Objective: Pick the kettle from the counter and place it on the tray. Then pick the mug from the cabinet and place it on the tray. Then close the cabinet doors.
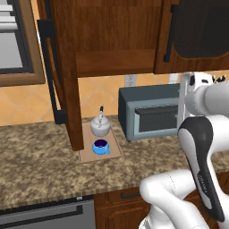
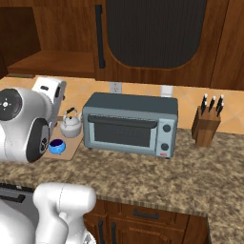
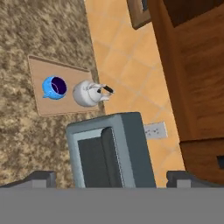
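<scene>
- Already the kettle (image 1: 100,126) and the mug (image 1: 101,146) both sit on the tray (image 1: 114,150), the kettle at the end nearer the wall, the mug just in front of it toward the counter's edge.
- From the hand view the two stand side by side and close, though whether they touch cannot be told; the kettle's dark handle arches over its lid.
- The tray lies flat on the counter (image 1: 40,165), just left of a grey toaster oven (image 2: 129,123) and right beside the swung-out left door (image 1: 60,67) of the cabinet (image 1: 116,49).
- That door stands open, edge-on over the counter, its dark bar handle facing left; the right door (image 2: 152,35) is closed, and the bare wooden shelf (image 2: 52,62) shows between them.
- The gripper (image 3: 111,177) hangs above the toaster oven, looking down on its top and glass front; its two dark fingertips (image 3: 41,178) stand spread wide at either edge, with nothing between them.
- A wall socket (image 2: 115,87) sits in the tiled wall behind the oven.
- A wooden knife block (image 2: 207,123) stands on the counter to the oven's right, well apart from the tray.
</scene>
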